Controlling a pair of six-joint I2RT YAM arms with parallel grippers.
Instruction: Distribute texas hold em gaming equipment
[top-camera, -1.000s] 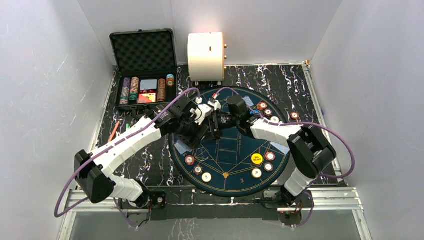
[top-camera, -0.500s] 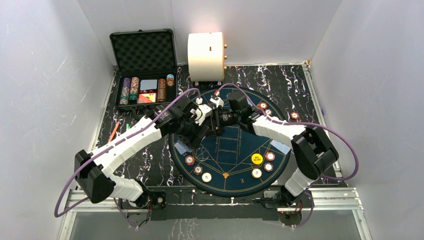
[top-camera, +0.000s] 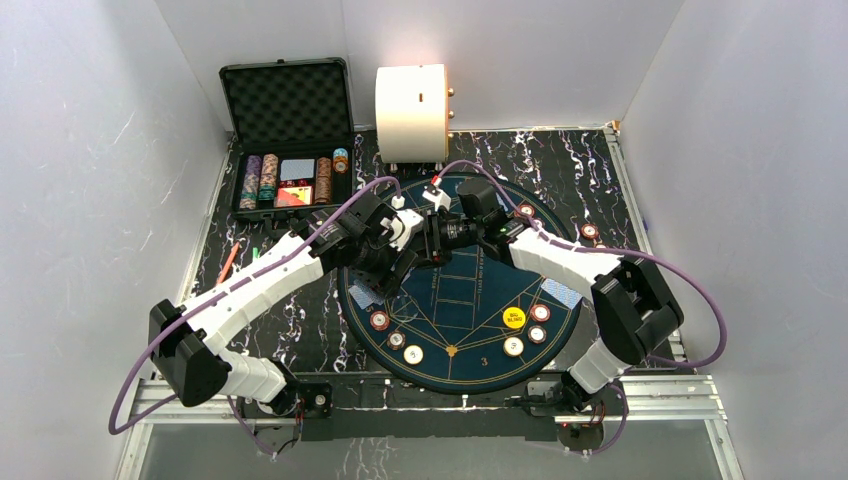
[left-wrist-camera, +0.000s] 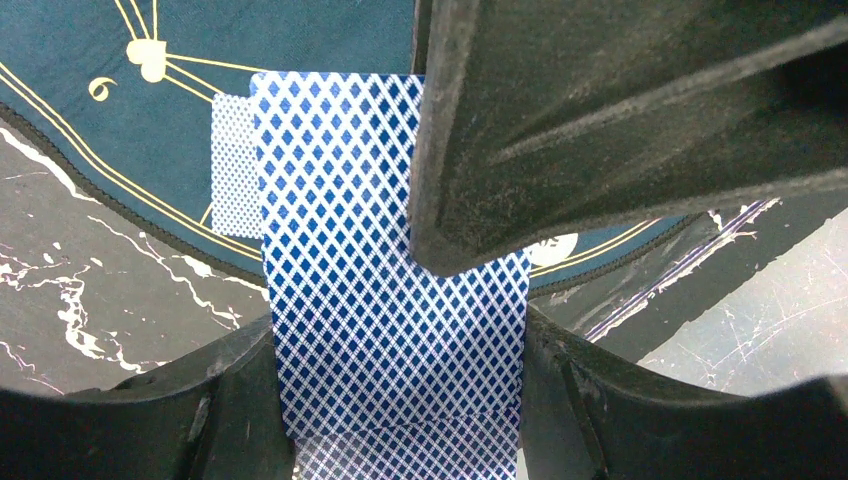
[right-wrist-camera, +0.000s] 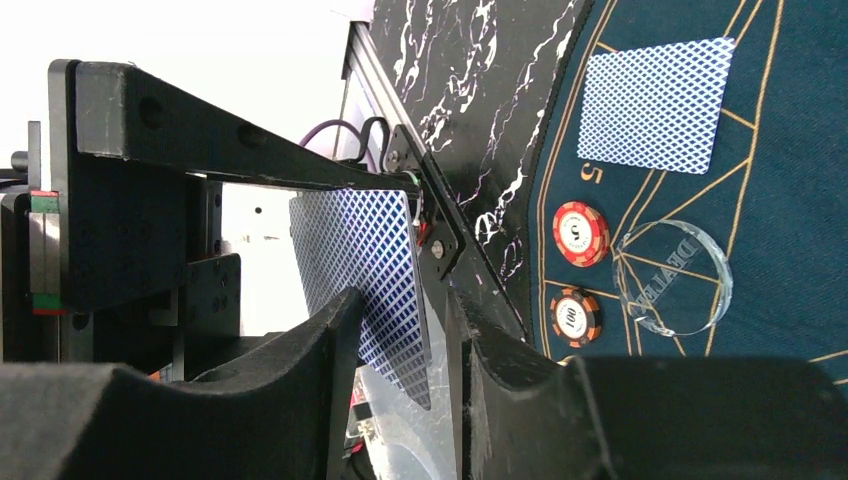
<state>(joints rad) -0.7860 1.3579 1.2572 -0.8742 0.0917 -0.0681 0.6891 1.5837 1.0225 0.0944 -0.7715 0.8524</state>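
Observation:
Above the far left of the round dark poker mat (top-camera: 470, 325), my left gripper (top-camera: 398, 238) is shut on a small stack of blue-backed playing cards (left-wrist-camera: 390, 300). My right gripper (top-camera: 426, 243) faces it from the right. The right wrist view shows the top card's free end (right-wrist-camera: 365, 270) between the right fingers (right-wrist-camera: 340, 350), with a gap still showing on one side. In the left wrist view a right finger (left-wrist-camera: 600, 130) lies over the card. Dealt cards (right-wrist-camera: 655, 105) and red-and-white chips (right-wrist-camera: 581, 233) lie on the mat, with a yellow button (top-camera: 514, 318).
An open black case (top-camera: 290, 130) holding chip stacks stands at the back left. A big cream cylinder (top-camera: 411, 112) is behind the mat. A clear dealer disc (right-wrist-camera: 672, 277) lies on the mat. An orange pen (top-camera: 228, 262) rests at the left.
The right gripper's jaws have narrowed around the card's free end, and that arm has shifted slightly toward the back. The left gripper has kept still, shut on the cards.

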